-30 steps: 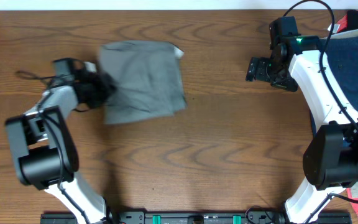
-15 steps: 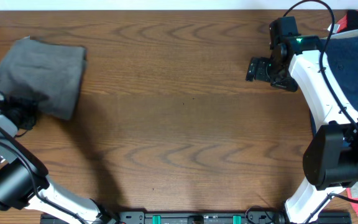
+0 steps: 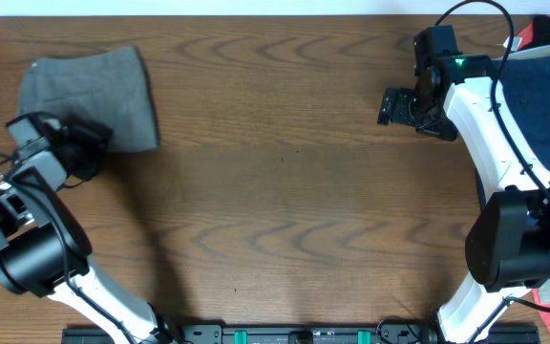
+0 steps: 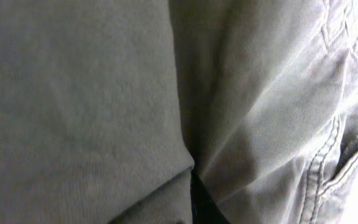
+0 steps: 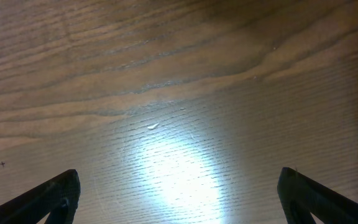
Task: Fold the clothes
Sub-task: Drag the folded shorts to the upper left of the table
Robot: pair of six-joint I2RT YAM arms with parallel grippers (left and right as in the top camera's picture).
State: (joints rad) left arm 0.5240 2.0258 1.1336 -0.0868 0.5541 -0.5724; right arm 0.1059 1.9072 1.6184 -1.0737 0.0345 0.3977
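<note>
At the worktop's [image 3: 285,210] left edge, my left gripper [image 3: 86,141] meets the near hem of the grey-khaki shorts [image 3: 94,86]. Its wrist view is all cloth, and it pinches the fabric. I judge the squared bundle is being dragged along as folded: soft woven twill with a stitched pocket seam [image 4: 337,155]. Farther right, my right gripper [image 5: 179,180] hovers spread wide and empty over glossy wood beside the navy shorts [image 3: 547,96], probably next.

Grey-khaki shorts [image 4: 92,93] across the whole frame, stitched pocket seam [image 4: 335,167] at lower right.
</note>
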